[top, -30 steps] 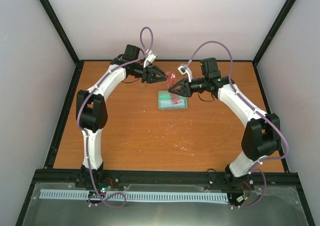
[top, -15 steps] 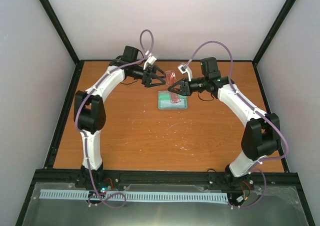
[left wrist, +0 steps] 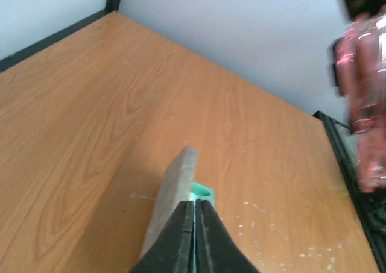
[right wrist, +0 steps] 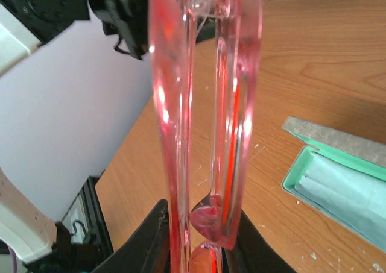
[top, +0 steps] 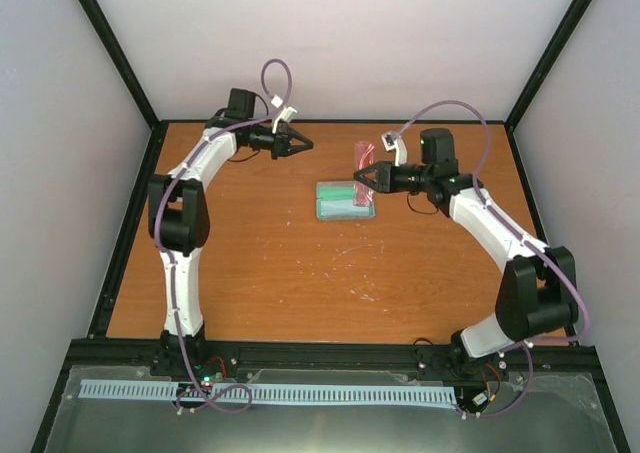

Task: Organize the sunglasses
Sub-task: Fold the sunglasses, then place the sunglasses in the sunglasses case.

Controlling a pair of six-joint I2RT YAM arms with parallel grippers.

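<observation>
The translucent red-pink plastic sunglasses [top: 364, 159], apparently folded, stand upright in the air, pinched near their middle by the right gripper [top: 361, 177]. They are just above the far right corner of the open grey rectangular case with green lining [top: 322, 201], near the far edge of the orange wooden table [top: 300, 273]. The left gripper [top: 298, 143] hangs empty toward the far left corner, jaws pressed together. Folding looks done; laying the glasses in the case and closing it seem left.
</observation>
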